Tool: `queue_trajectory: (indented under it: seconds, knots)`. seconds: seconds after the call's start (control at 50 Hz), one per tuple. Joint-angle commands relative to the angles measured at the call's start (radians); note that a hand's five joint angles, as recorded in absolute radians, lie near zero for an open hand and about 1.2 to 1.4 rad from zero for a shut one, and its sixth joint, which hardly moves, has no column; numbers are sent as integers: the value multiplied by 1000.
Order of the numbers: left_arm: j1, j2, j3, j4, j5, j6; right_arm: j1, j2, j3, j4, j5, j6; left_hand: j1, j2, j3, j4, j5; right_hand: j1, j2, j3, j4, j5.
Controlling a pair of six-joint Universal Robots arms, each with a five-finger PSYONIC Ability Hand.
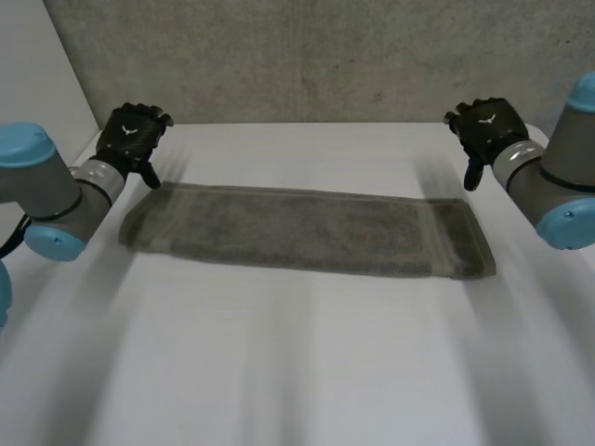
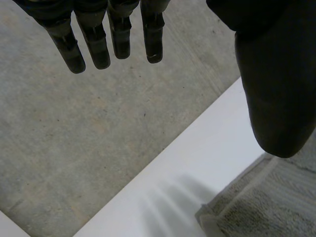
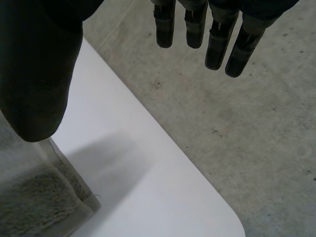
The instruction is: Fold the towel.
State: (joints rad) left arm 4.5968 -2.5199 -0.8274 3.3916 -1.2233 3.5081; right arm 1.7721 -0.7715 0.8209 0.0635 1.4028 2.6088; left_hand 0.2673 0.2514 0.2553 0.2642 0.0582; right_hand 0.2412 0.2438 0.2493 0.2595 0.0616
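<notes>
A grey-green towel (image 1: 307, 229) lies flat as a long folded strip across the middle of the white table (image 1: 297, 372). My left hand (image 1: 133, 137) hovers above the table just beyond the towel's far left corner, fingers straight and empty. My right hand (image 1: 485, 128) hovers beyond the far right corner, also open and empty. In the left wrist view the fingers (image 2: 98, 42) hang straight with a towel corner (image 2: 256, 207) below the thumb. Under the thumb in the right wrist view lies the towel's hemmed corner (image 3: 44, 197), with the fingers (image 3: 217, 42) straight.
A concrete wall (image 1: 307, 56) rises behind the table's far edge. Concrete floor (image 3: 256, 128) shows past the table's rounded corner in the wrist views. Bare white table stretches in front of the towel.
</notes>
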Motion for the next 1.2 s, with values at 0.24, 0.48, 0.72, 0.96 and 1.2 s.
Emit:
queue_trajectory:
  seconds: [0.24, 0.48, 0.72, 0.96, 1.2]
  knots:
    - [-19, 414, -599, -20, 4, -150, -39, -230, 515, 41, -11, 14, -57, -41, -45, -54, -22, 17, 14, 9, -1, 22]
    - [-47, 458, -746, 51, -24, -182, -72, -175, 635, -158, -42, 5, -60, -44, -48, -57, -25, 134, 131, 126, 116, 139]
    - [-44, 458, -802, 107, -27, -181, -111, -129, 618, -177, -47, 8, -60, -44, -48, -57, -25, 380, 378, 372, 362, 385]
    - [-49, 458, -817, 110, -27, -182, -148, -115, 621, -163, -131, 8, -60, -44, -48, -57, -25, 998, 995, 989, 979, 1003]
    - [-45, 460, -840, 130, -27, -182, -288, -138, 597, -127, -163, -18, -63, -47, -51, -60, -28, 1155, 1152, 1147, 1137, 1160]
